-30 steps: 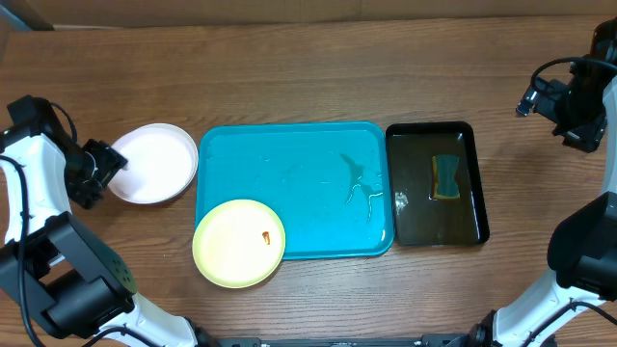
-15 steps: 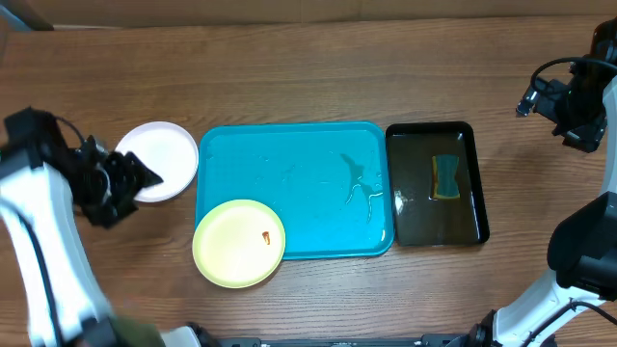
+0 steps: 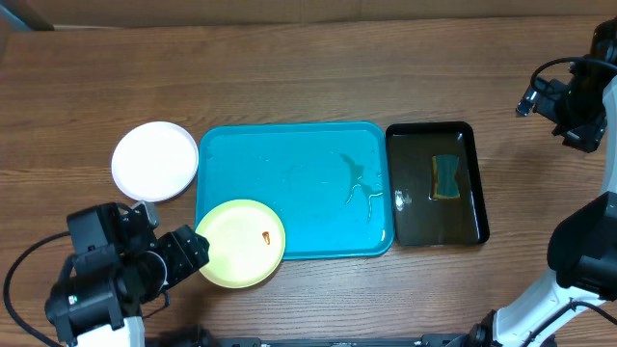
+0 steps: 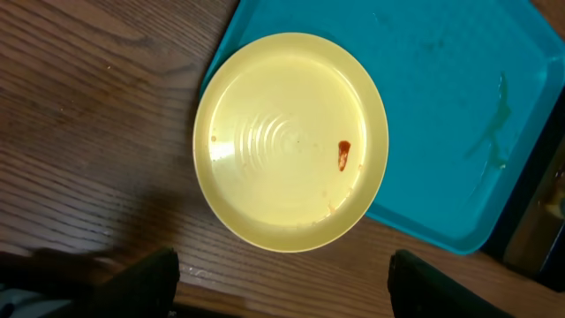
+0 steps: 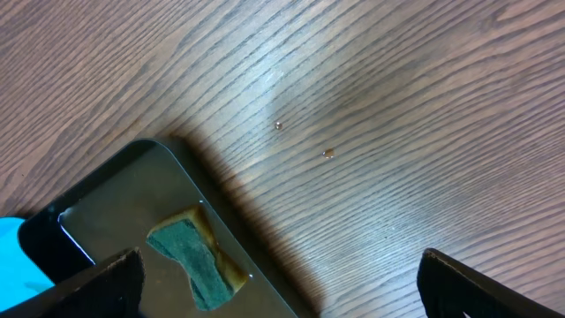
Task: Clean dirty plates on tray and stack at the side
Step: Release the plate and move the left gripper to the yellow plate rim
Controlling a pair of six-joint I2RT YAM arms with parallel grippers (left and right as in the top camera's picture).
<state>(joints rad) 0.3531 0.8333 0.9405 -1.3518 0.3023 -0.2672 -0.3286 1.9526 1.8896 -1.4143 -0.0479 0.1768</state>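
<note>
The pale yellow-green plate, with an orange-brown smear towards its right side, sits partly on the front-left corner of the turquoise tray and partly over the worktop. A white plate lies on the wood just left of the tray. The left fingers hang spread and empty beside the yellow-green plate's edge, and the right fingers are also released and empty, over bare wood near the black tray, which holds a sponge.

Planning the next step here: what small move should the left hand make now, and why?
Probably lower the left hand onto the near rim of the yellow plate. It hovers open at that plate's edge; the plate carries an orange-brown smear and overhangs a corner of the tray, so its rim looks graspable.
</note>
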